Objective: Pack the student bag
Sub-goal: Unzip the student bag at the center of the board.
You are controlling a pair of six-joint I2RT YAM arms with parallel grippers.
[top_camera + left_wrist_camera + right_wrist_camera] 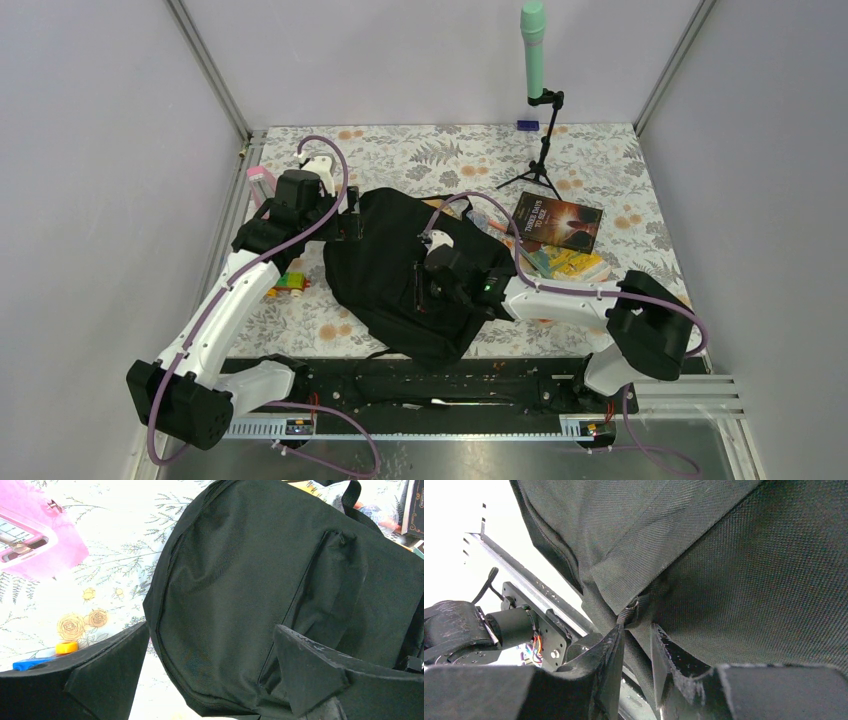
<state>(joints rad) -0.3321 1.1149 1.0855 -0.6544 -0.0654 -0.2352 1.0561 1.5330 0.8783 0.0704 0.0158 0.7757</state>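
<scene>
**On the floral table [400,150]: student bag lying mid-table, right arm holds nothing yet**

The student bag [395,265] is lying flat roughly in the centre of the tablecloth. Its near end comes down close to the metal rail [524,587] where the arms are bolted. It's closed up as far as I can see, with plain black fabric facing the cameras.

The left gripper [210,627] is at the bag's far-left edge, looking across it. Its fingers [107,672] are spread about as wide as they go, with nothing between them but a view of the bag. I honestly can't tell whether either pad is touching the fabric.

The right gripper [636,632] is down at the near end of the bag. Its fingers [606,660] are drawn close together, and a small black tab lies just beyond their tips at a fold of the bag, but it isn't pinching anything yet.

Other stuff lying around:
- a pink case [35,540] to the left of the bag
- an orange ring [66,647] and a blue piece [25,664] near the left arm
- a dark book [560,222] to the right of the bag, and a yellow book [572,265] just nearer than it, beside the right forearm
- a green microphone [533,45] on a small tripod [541,165] at the far edge
</scene>
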